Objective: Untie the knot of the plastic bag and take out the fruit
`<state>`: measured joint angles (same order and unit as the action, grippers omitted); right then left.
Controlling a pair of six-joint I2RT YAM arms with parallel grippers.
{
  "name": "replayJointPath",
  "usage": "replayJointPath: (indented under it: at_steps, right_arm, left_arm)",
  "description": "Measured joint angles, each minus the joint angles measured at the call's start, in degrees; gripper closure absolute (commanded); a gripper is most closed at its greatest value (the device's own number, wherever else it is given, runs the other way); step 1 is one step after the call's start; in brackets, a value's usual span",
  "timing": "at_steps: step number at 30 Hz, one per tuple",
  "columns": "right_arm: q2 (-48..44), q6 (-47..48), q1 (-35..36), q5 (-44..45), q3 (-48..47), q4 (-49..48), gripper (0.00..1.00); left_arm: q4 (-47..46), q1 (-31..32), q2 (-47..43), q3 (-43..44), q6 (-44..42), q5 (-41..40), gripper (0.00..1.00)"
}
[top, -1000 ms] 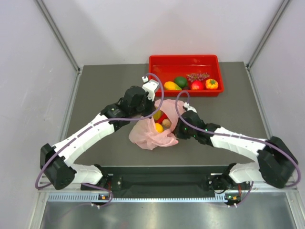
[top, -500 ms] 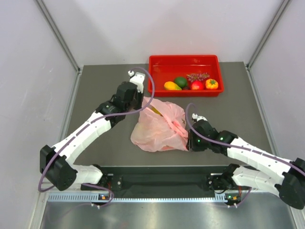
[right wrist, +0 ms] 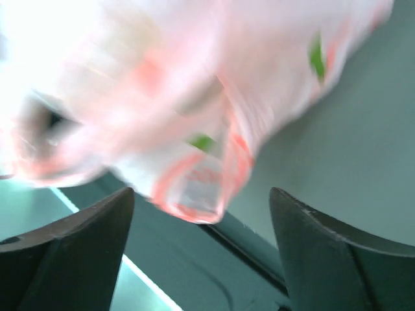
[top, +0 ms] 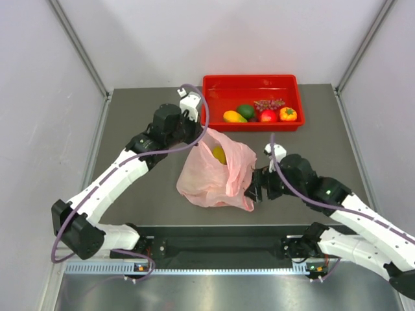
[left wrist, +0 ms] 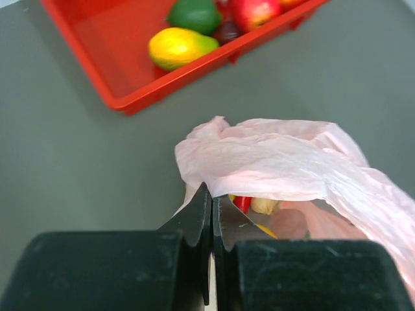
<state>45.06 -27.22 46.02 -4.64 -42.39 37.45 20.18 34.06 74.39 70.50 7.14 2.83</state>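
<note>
Left gripper (left wrist: 212, 194) clenched on plastic bag (top: 211, 178) rim, frame centre. Right gripper (right wrist: 200, 194) released, at bag's right edge. Yellow fruit (top: 219, 154) shows inside mouth. Knot not discernible. Risk: thin film slips or tears at pinch, mouth collapses, fruit spills.

The grey table (top: 130, 123) carries a red tray (top: 253, 77) and the plastic bag (top: 207, 180).

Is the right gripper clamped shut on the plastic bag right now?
No: the right wrist view shows the right gripper standing wide open, with the plastic bag not pinched between its fingers.
</note>
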Motion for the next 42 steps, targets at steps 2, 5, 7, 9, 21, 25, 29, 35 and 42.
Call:
replayJointPath:
  at_steps: [2, 5, 7, 9, 21, 25, 29, 35, 42]
  right_arm:
    - [-0.5, 2.08, 0.0, 0.07, -4.44, 0.11, 0.09]
    - [-1.25, 4.9, 0.0, 1.22, -10.88, 1.25, 0.04]
    - [-1.31, 6.58, 0.0, 2.73, -14.58, 2.36, 0.01]
    - [-0.68, 7.87, 0.0, 4.68, -17.81, 3.37, 0.01]
    - [9.55, 10.71, 0.0, 9.6, -23.78, 5.92, 0.0]
    - [12.17, 10.73, 0.02, 9.6, -24.57, 5.86, 0.0]
    - [14.12, 10.21, 0.11, 9.66, -24.81, 5.16, 0.0]
    - [17.03, 8.5, 3.89, 12.02, -24.76, 3.34, 0.01]
    - [17.7, 7.34, 12.57, 15.39, -23.26, 0.11, 0.19]
  left_arm:
    - [0.33, 0.0, -0.31, 0.79, -0.26, 2.4, 1.0]
    - [1.2, 0.07, -1.01, 3.43, -1.09, 4.48, 1.0]
    - [1.42, 0.09, -1.53, 5.55, -1.73, 4.9, 1.0]
    - [1.79, 0.09, -1.9, 8.28, -2.84, 5.07, 1.0]
    - [5.73, 5.16, -1.6, 9.38, -4.09, 8.5, 1.0]
    - [6.27, 8.5, -1.27, 3.17, -3.06, 8.96, 1.0]
    - [6.34, 9.86, -1.22, -3.23, -1.33, 9.07, 1.0]
    - [5.53, 9.99, -1.27, -8.02, 1.88, 6.36, 1.0]
    - [2.91, 9.97, -1.92, -8.7, 5.97, 0.74, 1.0]
